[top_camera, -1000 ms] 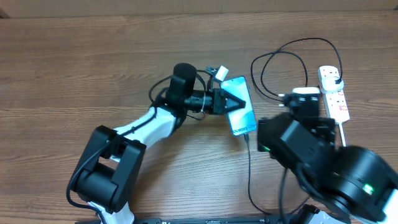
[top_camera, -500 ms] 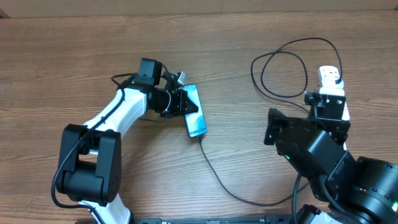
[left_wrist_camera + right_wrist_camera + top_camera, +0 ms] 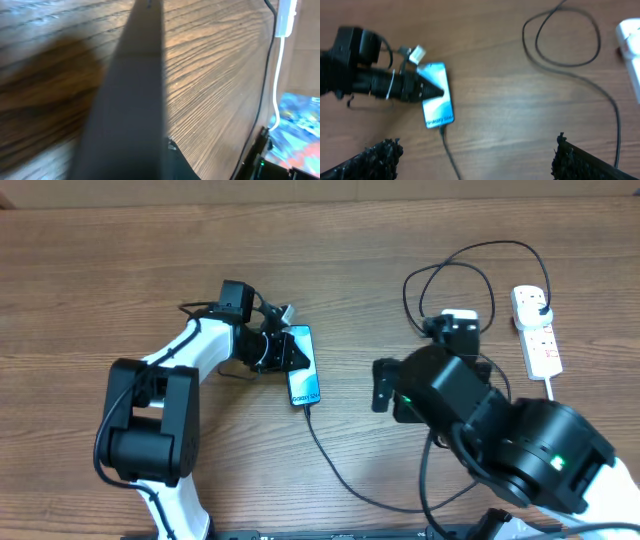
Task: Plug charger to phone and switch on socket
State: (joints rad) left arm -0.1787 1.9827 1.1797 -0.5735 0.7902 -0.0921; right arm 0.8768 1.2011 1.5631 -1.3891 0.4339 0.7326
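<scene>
The table (image 3: 100,270) is a brown wood-grain surface, and it fills nearly the whole overhead view. Only at the far edge a thin paler band shows. In the left wrist view the grain runs in slanted lines, and the right side is a blurred beige and blue area which I cannot identify.

The phone (image 3: 306,372) is near the middle of the table, a little to the left, with its light blue screen up. The left gripper (image 3: 288,352) has its fingers closed together on the phone's left edge.

The charger (image 3: 340,470) goes from the phone's near end, curves toward the front of the table and then makes loops at the far right. Its white plug (image 3: 541,305) sits in the socket (image 3: 540,345), which lies at the right edge of the table.

The right gripper (image 3: 477,145) hangs above the table with its fingers wide apart and nothing between them.
</scene>
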